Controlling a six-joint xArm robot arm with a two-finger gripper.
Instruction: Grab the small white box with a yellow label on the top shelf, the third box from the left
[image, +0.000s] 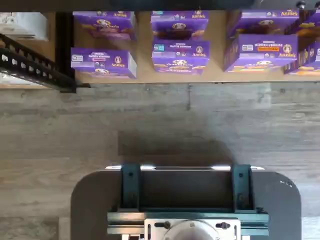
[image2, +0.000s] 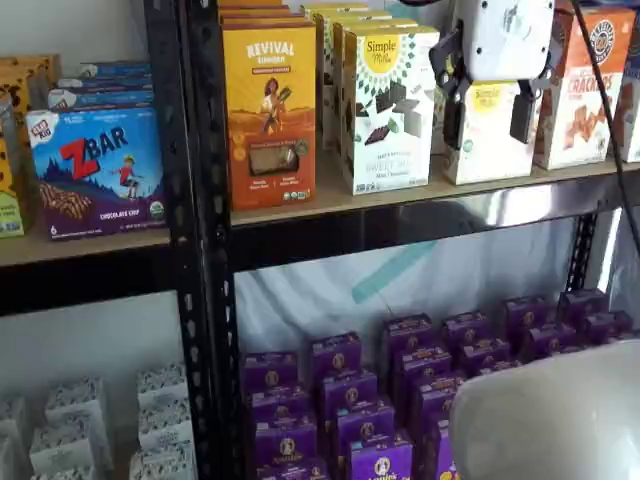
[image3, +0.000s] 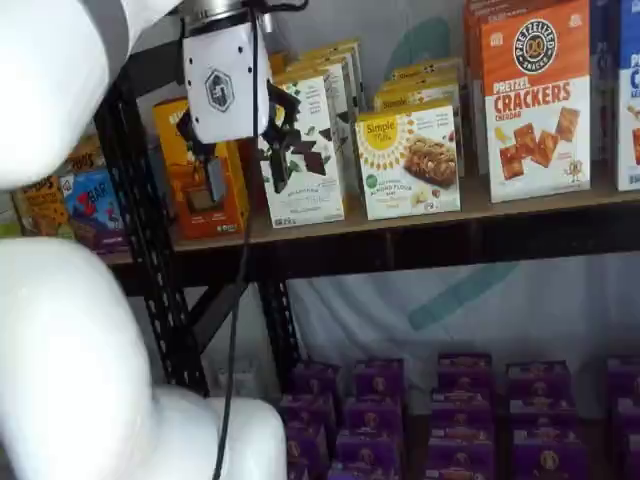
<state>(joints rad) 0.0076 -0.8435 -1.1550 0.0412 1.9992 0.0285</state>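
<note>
The small white box (image2: 492, 148) with a yellow top edge and round yellow label stands on the top shelf (image2: 400, 195), between a taller patterned box and a cracker box. It also shows in a shelf view (image3: 410, 160), on the same shelf board (image3: 520, 208). My gripper (image2: 487, 115) hangs in front of this box with its two black fingers apart, open and empty. In a shelf view the gripper (image3: 247, 165) is out in front of the rack, clear of the boxes. The wrist view does not show the box.
An orange Revival box (image2: 270, 110), a tall patterned Simple Mills box (image2: 388, 105) and orange-topped cracker boxes (image2: 580, 90) share the shelf. Several purple boxes (image2: 400, 390) fill the level below and also show in the wrist view (image: 180, 50). A black upright (image2: 195, 200) stands to the left. My white arm (image3: 60, 330) fills the foreground.
</note>
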